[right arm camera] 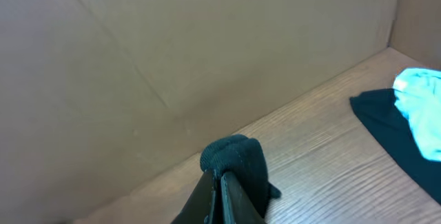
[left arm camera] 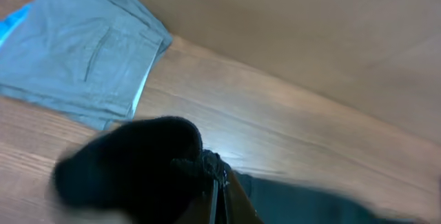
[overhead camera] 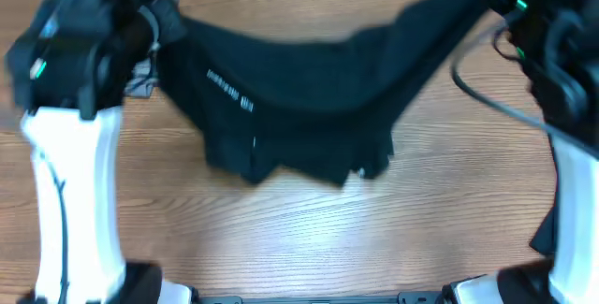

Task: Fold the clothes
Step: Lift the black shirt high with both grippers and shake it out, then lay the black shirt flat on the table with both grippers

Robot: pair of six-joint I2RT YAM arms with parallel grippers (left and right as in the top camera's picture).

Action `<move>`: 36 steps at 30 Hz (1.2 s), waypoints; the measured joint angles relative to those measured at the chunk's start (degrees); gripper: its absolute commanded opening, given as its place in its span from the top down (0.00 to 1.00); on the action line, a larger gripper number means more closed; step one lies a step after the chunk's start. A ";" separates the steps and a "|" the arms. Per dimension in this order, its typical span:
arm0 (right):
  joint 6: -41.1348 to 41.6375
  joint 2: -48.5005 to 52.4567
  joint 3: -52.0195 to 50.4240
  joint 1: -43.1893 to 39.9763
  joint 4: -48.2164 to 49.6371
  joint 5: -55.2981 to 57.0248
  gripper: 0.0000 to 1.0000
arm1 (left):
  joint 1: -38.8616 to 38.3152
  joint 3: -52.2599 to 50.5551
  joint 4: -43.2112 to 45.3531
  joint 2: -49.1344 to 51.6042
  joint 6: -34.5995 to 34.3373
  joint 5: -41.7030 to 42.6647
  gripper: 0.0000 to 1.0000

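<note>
Two grippers are shut tight, and each one pinches a bit of the black shirt. The left gripper (left arm camera: 215, 182) has its jaws pressed together on a fat dark lump of cloth that bulges out beside its tip. The right gripper (right arm camera: 219, 179) holds a small round wad of the same black cloth, squeezed at its tip.

The black shirt (overhead camera: 309, 89) hangs between them like a hammock. Its two held ends are high and its middle sags low. Small white lettering (overhead camera: 229, 89) shows on the shirt's left half. The bottom edge of the shirt is bumpy and uneven. I cannot tell if that edge touches the wooden table (overhead camera: 309, 238) under the shirt.

Just past the shirt's left end lies a grey garment (left arm camera: 83, 52), flat and folded, with a pocket slit showing. A bit of light blue cloth (left arm camera: 14, 21) peeks out from under its far side.

Past the shirt's right end lies another black cloth (right arm camera: 386, 124), with a crumpled light blue piece (right arm camera: 420, 107) on top of it.

Behind the shirt stands a plain brown cardboard wall (right arm camera: 138, 65).
</note>
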 measured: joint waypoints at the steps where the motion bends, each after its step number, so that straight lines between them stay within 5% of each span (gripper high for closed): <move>1: -0.66 0.59 0.00 -0.13 0.02 -0.07 0.96 | 0.00 1.70 -0.37 1.90 0.70 -0.02 0.96; 8: -2.82 -2.36 3.93 -5.62 -3.85 -3.52 0.96 | 0.00 14.86 -4.66 1.16 3.28 -0.90 0.95; 10: -2.69 -4.39 4.68 -6.69 -7.02 -4.83 0.92 | 0.00 16.33 -8.94 -1.51 3.85 -1.14 0.74; 11: -2.08 -5.31 4.90 -6.75 -9.07 -5.53 0.79 | 0.00 16.72 -11.65 -2.67 4.37 -1.31 0.62; 14: -0.76 -6.60 4.15 -6.73 -14.67 -8.52 0.00 | 0.00 16.04 -18.10 -4.02 4.37 -0.98 0.24; 17: -0.09 -6.14 -0.55 -6.73 -18.73 -12.28 0.00 | 0.00 11.34 -22.08 -2.75 4.26 1.20 0.14; 25: 1.16 1.44 -19.91 -6.73 -17.88 -18.32 0.00 | -0.87 -10.75 -21.09 11.02 4.28 6.75 0.15; 36: -6.73 -0.15 -21.53 -6.73 -18.18 -29.03 0.00 | -0.87 -18.93 -15.43 10.38 4.02 6.62 0.09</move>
